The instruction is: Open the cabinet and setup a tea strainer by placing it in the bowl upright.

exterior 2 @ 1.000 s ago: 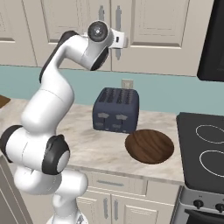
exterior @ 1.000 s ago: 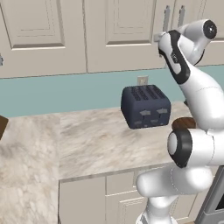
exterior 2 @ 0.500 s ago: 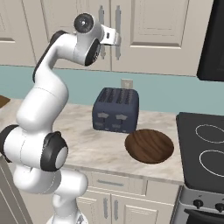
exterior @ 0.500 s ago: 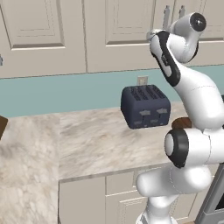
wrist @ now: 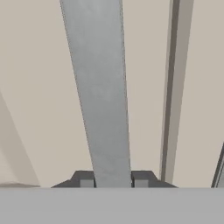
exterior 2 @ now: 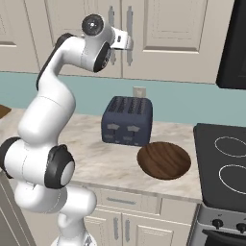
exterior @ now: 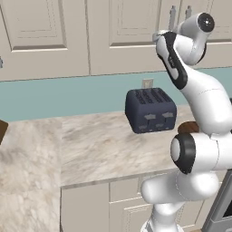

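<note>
Closed on a grey bar handle (wrist: 101, 92), our gripper (wrist: 113, 180) has one dark finger tip pressed against each side of the bar in the hand view. That handle belongs to the cabinet (exterior 2: 158, 33), whose two doors are shut, so we cannot see the tea strainer or say where it lies.

We count two long vertical handles side by side at the seam between the doors; the second handle (exterior 2: 129, 33) hangs just right of ours in the right base view, and our arm covers part of the first one there. More beige panelled cabinets (exterior: 45, 31) run to the left along the same wall.

Below them we see one marbled beige countertop (exterior: 99, 149), with a teal backsplash (exterior: 68, 97) behind it and beige drawers under its edge. One stove (exterior 2: 226, 168) with two ring burners stands at the right end of the counter.

One dark blue toaster (exterior 2: 127, 120) sits against the backsplash, directly beneath the cabinet. One bowl (exterior 2: 164, 160), dark brown wood, rests on the counter just in front and to the right of the toaster, near the stove. One small pale wall outlet (exterior 2: 139, 91) shows above the toaster.
</note>
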Controlling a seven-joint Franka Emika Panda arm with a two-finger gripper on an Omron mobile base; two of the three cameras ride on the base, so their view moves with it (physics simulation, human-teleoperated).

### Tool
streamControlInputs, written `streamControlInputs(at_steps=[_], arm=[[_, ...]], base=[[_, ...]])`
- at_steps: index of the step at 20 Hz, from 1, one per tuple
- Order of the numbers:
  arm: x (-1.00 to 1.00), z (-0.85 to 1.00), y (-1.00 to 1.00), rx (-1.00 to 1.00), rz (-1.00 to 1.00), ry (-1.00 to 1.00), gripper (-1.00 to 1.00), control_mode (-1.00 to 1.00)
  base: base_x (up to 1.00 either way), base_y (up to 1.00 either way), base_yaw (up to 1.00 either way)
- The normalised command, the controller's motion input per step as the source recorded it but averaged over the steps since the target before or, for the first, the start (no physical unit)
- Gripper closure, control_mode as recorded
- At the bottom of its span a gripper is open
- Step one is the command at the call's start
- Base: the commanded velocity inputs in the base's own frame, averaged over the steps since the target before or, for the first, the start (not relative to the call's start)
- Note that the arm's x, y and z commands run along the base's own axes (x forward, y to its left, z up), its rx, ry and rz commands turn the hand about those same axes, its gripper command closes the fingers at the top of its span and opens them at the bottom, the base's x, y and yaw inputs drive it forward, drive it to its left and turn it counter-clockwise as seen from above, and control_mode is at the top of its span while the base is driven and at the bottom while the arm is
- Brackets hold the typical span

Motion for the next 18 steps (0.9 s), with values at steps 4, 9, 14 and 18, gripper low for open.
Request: streamControlInputs(at_steps=[4, 9, 14, 18], arm=[[-0.24, 0.00, 0.03, 0.00, 0.00, 0.00, 1.00, -1.00], [-0.44, 0.04, 0.19, -0.05, -0.03, 0.06, 1.00, -1.00], [-0.60, 0.03, 0.31, -0.06, -0.10, 0.08, 1.00, -1.00], [-0.71, 0.01, 0.32, -0.04, -0.15, 0.07, 1.00, -1.00]], base=[[0.00, 0.00, 0.00], [0.00, 0.00, 0.00], [0.00, 0.00, 0.00], [0.00, 0.00, 0.00]])
